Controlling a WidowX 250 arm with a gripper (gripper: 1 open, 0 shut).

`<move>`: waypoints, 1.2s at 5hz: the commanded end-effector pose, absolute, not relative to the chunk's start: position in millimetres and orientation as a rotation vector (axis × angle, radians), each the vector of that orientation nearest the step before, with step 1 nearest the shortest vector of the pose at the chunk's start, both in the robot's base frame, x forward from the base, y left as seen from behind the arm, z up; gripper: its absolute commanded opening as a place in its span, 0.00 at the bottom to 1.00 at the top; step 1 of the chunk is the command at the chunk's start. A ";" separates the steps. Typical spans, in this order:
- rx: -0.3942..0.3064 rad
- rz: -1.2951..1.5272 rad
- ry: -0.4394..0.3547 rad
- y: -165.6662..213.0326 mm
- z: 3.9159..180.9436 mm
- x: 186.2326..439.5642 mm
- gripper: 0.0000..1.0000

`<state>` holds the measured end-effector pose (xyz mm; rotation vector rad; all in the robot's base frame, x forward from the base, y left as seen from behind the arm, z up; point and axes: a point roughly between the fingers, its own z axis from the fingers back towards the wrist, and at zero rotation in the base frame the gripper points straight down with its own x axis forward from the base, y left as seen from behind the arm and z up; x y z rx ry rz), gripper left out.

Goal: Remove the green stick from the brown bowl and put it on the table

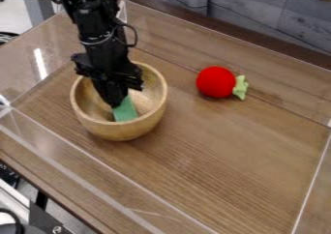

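Inside the bowl [119, 104], the gripper [115, 86] pinches the stick [126, 110], jaws closed on its upper end; a straight lift should clear the rim before setting it on the table [233, 170].

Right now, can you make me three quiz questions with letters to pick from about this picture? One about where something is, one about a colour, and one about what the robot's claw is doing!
1. Where is the green stick?
A. On the table by the ball
B. Inside the brown bowl
C. Outside the clear walls

2. What colour is the ball on the table?
A. Blue
B. Yellow
C. Red

3. What is the gripper doing?
A. Shut on the green stick, down in the bowl
B. Wide open, high above the ball
C. Resting flat on the table

Answers:
1 B, the stick's lower end leans on the bowl's inside.
2 C, it is bright red with a small green leaf.
3 A, the fingers are pinched together around the stick's top.
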<state>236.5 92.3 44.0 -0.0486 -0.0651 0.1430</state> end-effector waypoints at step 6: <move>-0.062 0.264 -0.193 19.9 117.1 247.4 0.00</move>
